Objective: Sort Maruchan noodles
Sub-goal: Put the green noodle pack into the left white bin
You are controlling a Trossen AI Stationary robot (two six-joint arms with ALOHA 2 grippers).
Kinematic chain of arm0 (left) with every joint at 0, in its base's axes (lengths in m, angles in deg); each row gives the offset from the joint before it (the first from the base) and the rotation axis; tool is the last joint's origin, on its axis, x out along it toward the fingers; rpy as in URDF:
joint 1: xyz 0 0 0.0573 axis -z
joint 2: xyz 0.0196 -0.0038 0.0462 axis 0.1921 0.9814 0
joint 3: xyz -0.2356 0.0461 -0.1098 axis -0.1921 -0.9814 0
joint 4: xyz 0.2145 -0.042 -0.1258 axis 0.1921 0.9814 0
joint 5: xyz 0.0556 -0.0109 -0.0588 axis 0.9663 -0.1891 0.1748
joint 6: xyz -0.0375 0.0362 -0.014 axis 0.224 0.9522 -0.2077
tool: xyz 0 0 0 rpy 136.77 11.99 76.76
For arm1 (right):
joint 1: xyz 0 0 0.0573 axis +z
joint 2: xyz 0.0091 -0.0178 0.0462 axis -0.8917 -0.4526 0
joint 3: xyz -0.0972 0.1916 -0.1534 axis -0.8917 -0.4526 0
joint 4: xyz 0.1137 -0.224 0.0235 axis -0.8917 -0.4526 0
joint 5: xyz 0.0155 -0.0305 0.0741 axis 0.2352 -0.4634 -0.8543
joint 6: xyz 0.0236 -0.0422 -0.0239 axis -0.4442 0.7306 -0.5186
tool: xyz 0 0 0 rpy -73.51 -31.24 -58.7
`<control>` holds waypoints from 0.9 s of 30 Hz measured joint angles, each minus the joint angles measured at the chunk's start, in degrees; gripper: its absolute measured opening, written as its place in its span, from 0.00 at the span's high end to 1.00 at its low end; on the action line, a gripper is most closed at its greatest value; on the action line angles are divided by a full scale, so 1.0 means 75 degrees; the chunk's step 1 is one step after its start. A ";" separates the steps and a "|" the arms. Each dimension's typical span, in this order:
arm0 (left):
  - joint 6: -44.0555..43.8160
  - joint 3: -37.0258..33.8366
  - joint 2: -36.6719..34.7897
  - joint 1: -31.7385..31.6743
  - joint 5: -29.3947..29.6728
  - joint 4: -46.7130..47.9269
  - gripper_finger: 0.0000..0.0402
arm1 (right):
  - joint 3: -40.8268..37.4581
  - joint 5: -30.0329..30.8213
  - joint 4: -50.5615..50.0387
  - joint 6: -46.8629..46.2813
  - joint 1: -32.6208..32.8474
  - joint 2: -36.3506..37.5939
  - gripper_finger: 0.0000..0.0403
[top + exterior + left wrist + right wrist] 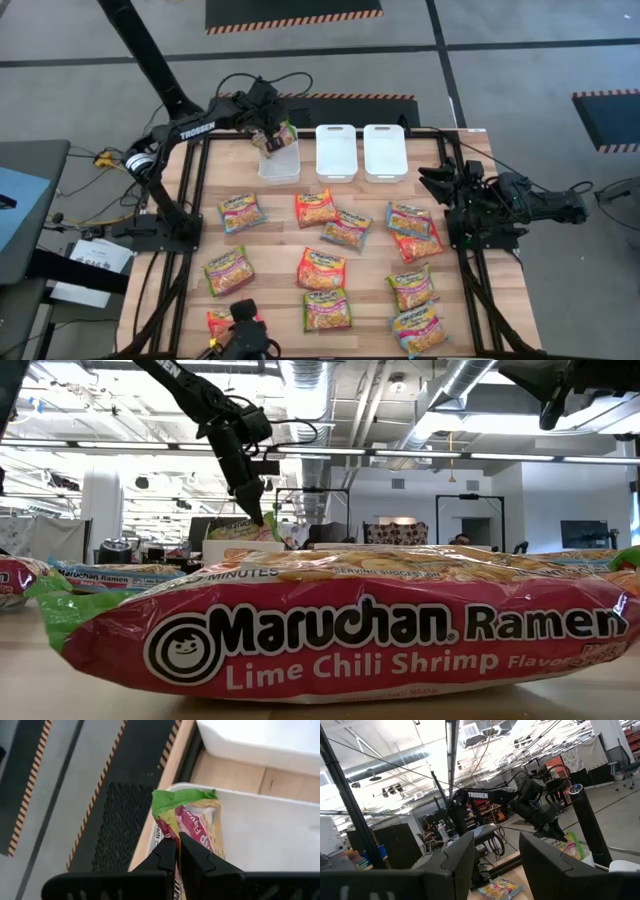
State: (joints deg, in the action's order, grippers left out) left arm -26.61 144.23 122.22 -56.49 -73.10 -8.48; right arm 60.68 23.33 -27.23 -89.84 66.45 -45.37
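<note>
Overhead, left hand (272, 138) grips a green-edged packet (281, 134) above the leftmost bin (279, 165); other packets (320, 268) stay on the table (275, 245). The left wrist view shows fingers (167, 855) pinching it. Right hand (440, 185) idles open at the table's right edge.

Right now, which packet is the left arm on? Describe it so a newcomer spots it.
Find the three white bins along the table's far edge; take the leftmost bin. The left gripper hangs over it, shut on a green-edged noodle packet. It is the only packet in the air; the rest lie flat on the table.
</note>
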 joint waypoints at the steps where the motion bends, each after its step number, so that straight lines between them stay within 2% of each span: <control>1: -0.0003 0.0000 0.0008 0.0022 0.0019 -0.0003 1.00 | 0.0000 0.0000 0.0000 0.0000 0.0000 0.0000 0.55; 15: 0.0465 0.0000 0.0004 0.0071 0.0485 -0.0030 0.99 | 0.0000 -0.0017 -0.0035 0.0009 0.0003 0.0000 0.55; 27: -0.0438 0.0000 -0.0003 0.0080 0.0497 0.0137 0.76 | 0.0000 -0.0014 -0.0035 0.0035 0.0000 0.0000 0.55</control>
State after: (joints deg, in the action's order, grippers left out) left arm -29.89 144.23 122.19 -55.89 -69.38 -7.46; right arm 60.68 23.22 -27.49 -89.58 66.45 -45.37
